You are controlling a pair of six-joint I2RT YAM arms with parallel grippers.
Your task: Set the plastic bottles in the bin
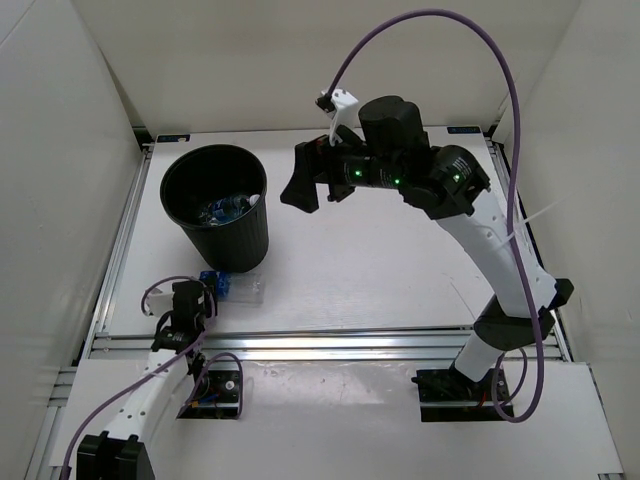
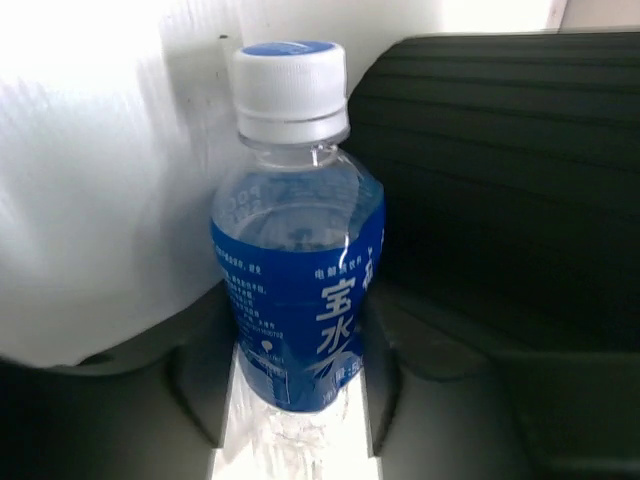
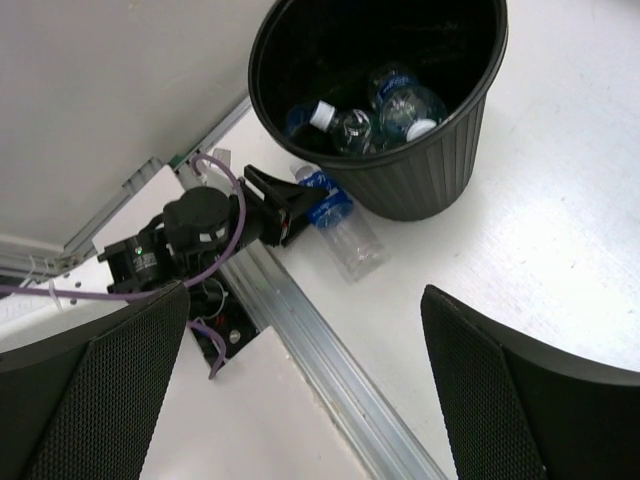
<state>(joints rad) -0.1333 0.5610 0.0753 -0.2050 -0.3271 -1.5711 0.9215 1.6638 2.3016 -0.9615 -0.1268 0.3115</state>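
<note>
The left gripper's [image 1: 207, 288] jaws flank the bottle [image 2: 298, 290] lying just near of the bin [image 1: 240, 242], grip unclear. The right gripper [image 1: 300, 188] is spread wide, empty.

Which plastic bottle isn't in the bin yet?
The clear plastic bottle with the blue label, lying on the table beside the round black plastic bin, between the fingers of the left pincer; the other bottles lie inside it.

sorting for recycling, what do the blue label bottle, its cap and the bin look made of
The bottle looks like thin clear plastic with a glossy finish; you can see through it above the blue printed label. Its cap seems to be opaque plastic, white with a blue top. The bin looks like stiff black plastic with a dull sheen and ridged walls.
</note>
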